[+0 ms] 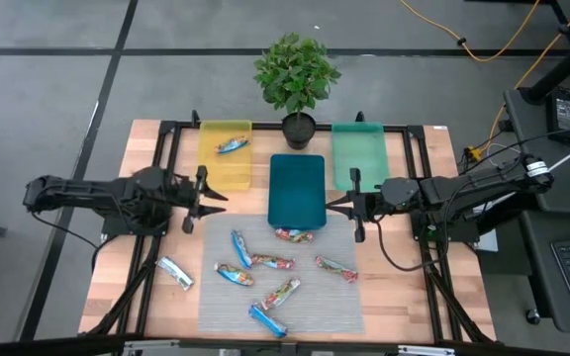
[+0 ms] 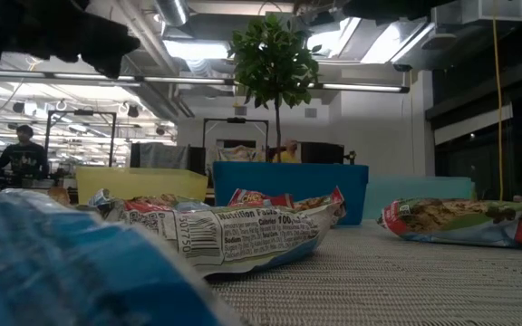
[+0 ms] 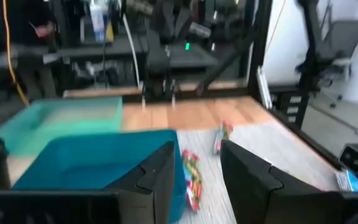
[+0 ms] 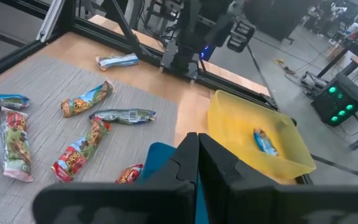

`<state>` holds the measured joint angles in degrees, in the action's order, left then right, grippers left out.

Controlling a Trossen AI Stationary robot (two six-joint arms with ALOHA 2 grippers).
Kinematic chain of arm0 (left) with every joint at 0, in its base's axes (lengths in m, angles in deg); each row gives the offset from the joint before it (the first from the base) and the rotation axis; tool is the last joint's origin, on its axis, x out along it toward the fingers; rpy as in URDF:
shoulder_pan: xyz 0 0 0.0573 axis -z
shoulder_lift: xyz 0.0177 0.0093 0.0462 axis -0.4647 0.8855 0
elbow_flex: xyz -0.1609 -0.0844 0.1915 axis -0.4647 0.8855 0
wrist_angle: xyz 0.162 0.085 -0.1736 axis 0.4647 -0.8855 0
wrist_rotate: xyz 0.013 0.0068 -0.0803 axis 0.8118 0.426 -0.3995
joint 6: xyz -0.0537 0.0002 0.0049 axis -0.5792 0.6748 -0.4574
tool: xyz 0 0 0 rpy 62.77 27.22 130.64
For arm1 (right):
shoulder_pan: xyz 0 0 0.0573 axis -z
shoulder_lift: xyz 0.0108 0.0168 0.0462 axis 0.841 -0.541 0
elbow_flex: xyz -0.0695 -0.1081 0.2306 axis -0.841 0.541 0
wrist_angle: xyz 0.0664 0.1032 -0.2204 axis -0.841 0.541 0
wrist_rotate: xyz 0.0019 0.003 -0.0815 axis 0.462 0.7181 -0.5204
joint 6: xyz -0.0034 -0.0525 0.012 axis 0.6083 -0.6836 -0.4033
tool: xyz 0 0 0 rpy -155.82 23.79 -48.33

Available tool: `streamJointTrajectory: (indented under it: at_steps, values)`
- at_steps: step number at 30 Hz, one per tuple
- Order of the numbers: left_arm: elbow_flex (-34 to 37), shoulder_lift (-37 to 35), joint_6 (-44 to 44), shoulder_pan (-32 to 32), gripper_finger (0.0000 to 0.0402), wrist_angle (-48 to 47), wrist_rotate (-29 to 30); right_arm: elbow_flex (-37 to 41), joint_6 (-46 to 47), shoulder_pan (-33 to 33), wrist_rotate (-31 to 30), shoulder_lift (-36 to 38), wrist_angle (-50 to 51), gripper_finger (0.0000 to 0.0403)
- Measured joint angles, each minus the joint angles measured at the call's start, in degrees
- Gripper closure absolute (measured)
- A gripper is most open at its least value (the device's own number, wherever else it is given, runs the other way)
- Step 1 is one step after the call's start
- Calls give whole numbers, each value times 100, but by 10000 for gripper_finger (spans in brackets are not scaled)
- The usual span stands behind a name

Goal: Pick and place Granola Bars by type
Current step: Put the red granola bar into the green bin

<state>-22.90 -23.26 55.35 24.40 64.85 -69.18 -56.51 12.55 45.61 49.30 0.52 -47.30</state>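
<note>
Several granola bars (image 1: 272, 262) in red-orange and blue wrappers lie flat on the grey mat (image 1: 334, 307). A silvery-blue bar (image 1: 175, 272) lies on the wood to the mat's left. One blue bar (image 4: 265, 142) lies in the yellow tray (image 1: 224, 170). My left gripper (image 1: 216, 201) hangs open and level at the mat's far left corner, beside the dark blue tray (image 3: 98, 163), with nothing between its fingers (image 3: 248, 180). My right gripper (image 4: 197, 163) is shut and empty, level, on that tray's right side (image 1: 336, 205).
A teal tray (image 1: 357, 153) stands at the far right and a potted plant (image 1: 297, 74) behind the dark blue tray (image 1: 297, 188). A black frame (image 1: 181, 127) runs round the tabletop. In the low view, bars (image 2: 234, 237) lie close in front.
</note>
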Motion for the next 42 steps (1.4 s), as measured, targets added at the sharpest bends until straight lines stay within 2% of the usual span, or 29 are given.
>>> streamJointTrajectory:
  at_steps: [3,9,21,31,42]
  values:
    - [403,-283,2,23,283,414,-2,0,-44,0,0,0,0,389]
    - [898,-946,-167,24,288,457,7,0,-151,0,-1,0,0,389]
    - [1169,-2325,50,23,289,348,-281,-2,-308,0,0,-2,0,389]
    - [1167,-2323,-42,17,300,-568,-254,-4,-404,67,5,-4,-304,389]
    - [1167,-2213,55,17,308,-582,-244,-7,-291,307,4,-4,-628,389]
